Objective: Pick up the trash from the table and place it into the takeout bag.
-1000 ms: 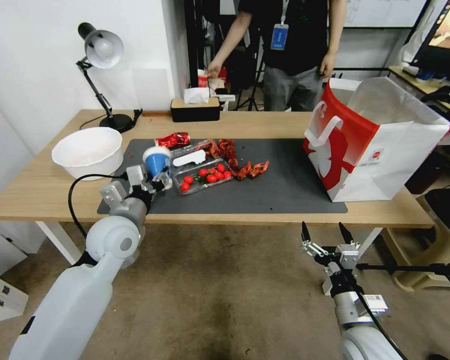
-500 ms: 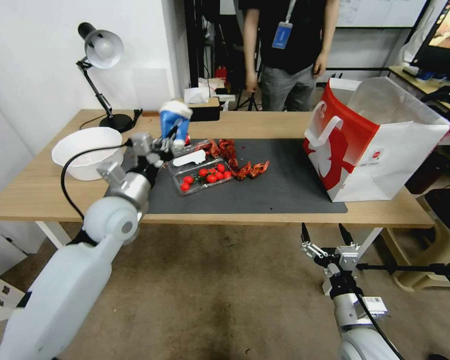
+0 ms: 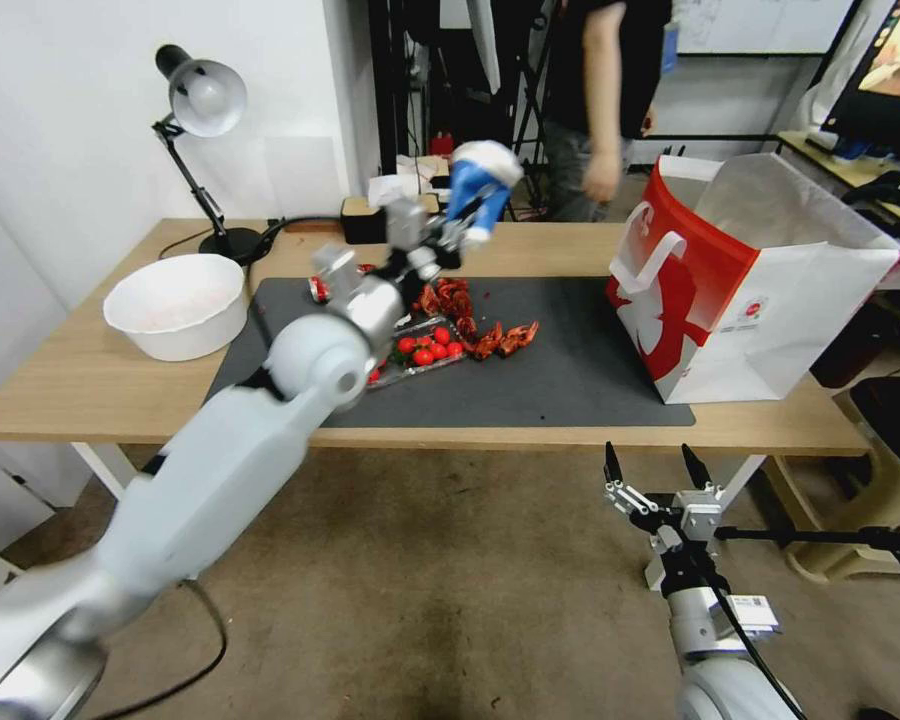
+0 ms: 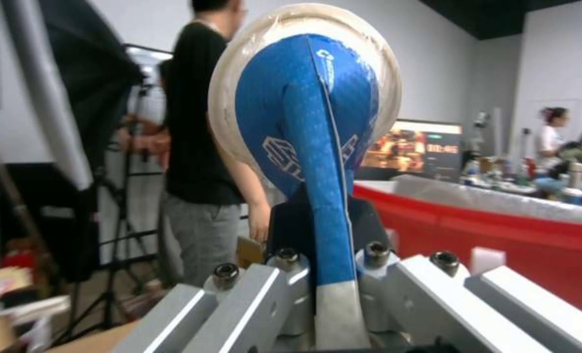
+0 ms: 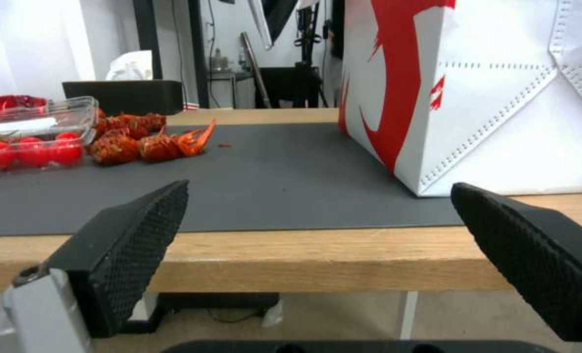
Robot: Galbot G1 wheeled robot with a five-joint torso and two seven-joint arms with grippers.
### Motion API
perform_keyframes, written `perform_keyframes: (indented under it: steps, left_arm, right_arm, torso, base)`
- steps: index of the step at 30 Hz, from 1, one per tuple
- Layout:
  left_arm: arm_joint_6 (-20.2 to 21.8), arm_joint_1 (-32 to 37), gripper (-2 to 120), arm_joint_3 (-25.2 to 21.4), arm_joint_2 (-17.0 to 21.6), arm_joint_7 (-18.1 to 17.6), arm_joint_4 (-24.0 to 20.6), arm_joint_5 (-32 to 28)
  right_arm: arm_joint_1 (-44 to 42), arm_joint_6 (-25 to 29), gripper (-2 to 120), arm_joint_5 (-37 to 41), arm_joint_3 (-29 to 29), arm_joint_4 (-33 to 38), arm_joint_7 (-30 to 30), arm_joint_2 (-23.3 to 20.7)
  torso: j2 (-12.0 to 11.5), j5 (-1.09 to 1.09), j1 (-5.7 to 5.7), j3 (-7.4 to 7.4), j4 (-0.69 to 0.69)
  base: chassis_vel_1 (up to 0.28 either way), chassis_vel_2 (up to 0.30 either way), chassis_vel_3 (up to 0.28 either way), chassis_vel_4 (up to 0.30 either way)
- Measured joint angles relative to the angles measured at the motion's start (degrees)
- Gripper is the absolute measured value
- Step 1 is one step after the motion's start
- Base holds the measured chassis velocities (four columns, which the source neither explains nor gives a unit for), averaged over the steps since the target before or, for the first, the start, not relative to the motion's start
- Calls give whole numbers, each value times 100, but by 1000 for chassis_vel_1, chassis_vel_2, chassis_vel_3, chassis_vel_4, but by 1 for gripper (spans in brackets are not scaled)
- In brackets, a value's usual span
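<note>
the left gripper (image 3: 448,235) pinches the blue paper cup (image 3: 478,185), squashed flat, high over the desk's (image 3: 90,380) far edge. the takeout bag (image 3: 740,290) stands at the right end, mouth open. the pinch looks narrow, so the cup might slip. open air lies between. the right gripper (image 3: 656,472) hangs spread below the near edge.

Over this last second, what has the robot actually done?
The left gripper, shut on the blue cup, has lifted it off the mat and swung it up and toward the takeout bag. The right gripper stayed open below the table edge; bag and white bowl unmoved.
</note>
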Motion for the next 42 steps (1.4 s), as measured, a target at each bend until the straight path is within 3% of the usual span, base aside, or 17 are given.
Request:
perform_keyframes:
  steps: [2,5,6,9,11,12,23,24,28,33,42]
  left_arm:
    - [0,-80,0,79,-72,10,79,33]
    - [7,-593,0,513,-770,130,819,413]
    - [7,-593,0,513,-770,130,819,413]
    - [-36,-988,0,798,-1319,189,1313,526]
    - [-36,-988,0,798,-1319,189,1313,526]
    - [-84,-1190,0,951,-1546,215,1531,570]
    - [-193,-1737,0,1289,-2168,318,2212,742]
    - [-248,-1929,0,1452,-2323,456,2500,845]
    - [-314,-2132,0,1736,-2470,735,2799,1092]
    - [-324,-2179,0,1831,-2577,810,3009,1441]
    - [-336,-2170,29,1860,-2591,874,3093,1596]
  right_arm:
    - [-7,0,100,-11,2,5,3,11]
    - [-46,2,100,-101,13,17,13,112]
    - [-46,2,100,-101,13,17,13,112]
    - [-77,11,100,-139,16,6,14,170]
    - [-77,11,100,-139,16,6,14,170]
    - [-97,22,100,-156,22,8,17,187]
    - [-143,72,100,-172,61,31,26,233]
    - [-162,94,100,-172,80,37,27,235]
    - [-176,130,100,-164,106,22,27,225]
    - [-177,149,100,-151,109,-16,25,224]
    - [-103,146,100,-138,86,-69,17,194]
  torso:
    - [0,0,0,0,1]
    - [0,-1,0,0,0]
    - [0,-1,0,0,0]
    - [0,1,1,1,-2]
    - [0,1,1,1,-2]
    - [0,1,0,0,-2]
    - [0,-1,0,0,0]
    - [0,0,0,0,0]
    - [0,-1,0,0,0]
    - [0,-2,0,0,0]
    - [0,-2,-1,0,0]
  base:
    - [0,0,0,0]
    - [0,0,0,0]
    - [0,0,0,0]
    - [0,0,0,0]
    - [0,0,0,0]
    - [0,0,0,0]
    - [0,0,0,0]
    - [0,0,0,0]
    - [0,0,0,0]
    - [0,0,0,0]
    - [0,0,0,0]
